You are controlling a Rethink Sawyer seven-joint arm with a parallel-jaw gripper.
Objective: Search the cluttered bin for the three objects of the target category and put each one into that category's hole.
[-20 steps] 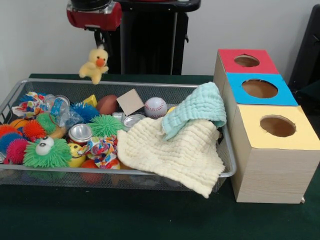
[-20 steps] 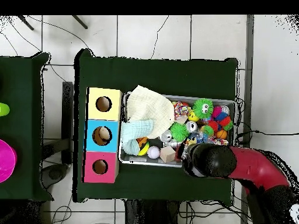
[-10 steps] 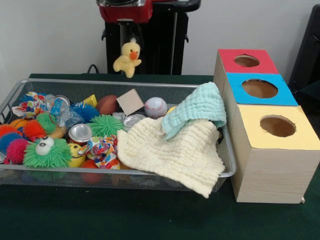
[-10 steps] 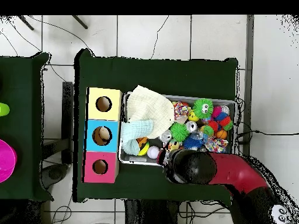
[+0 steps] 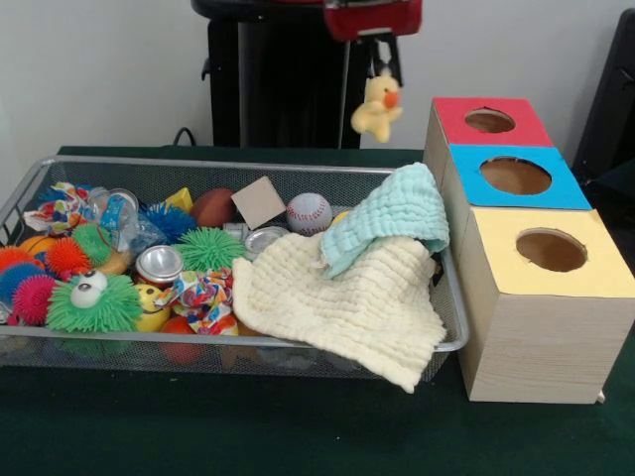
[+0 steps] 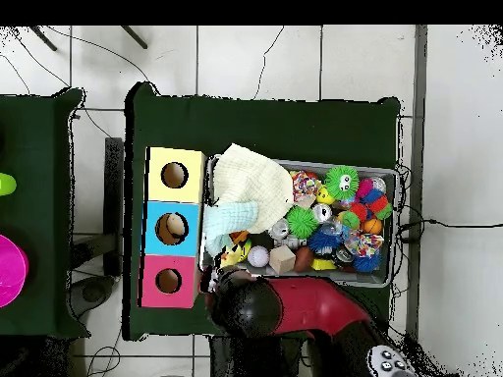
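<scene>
From the front, the gripper [image 5: 381, 67] holds one yellow plush duck [image 5: 376, 107], its jaws closed on the top. The duck hangs upright, beak facing right, above the wire bin's [image 5: 298, 343] far right corner, left of the red-topped box [image 5: 490, 120]. Three boxes stand in a row: red, blue [image 5: 516, 176], yellow [image 5: 549, 252]. Overhead, the arm [image 6: 295, 312] seems to cover only part of the duck.
</scene>
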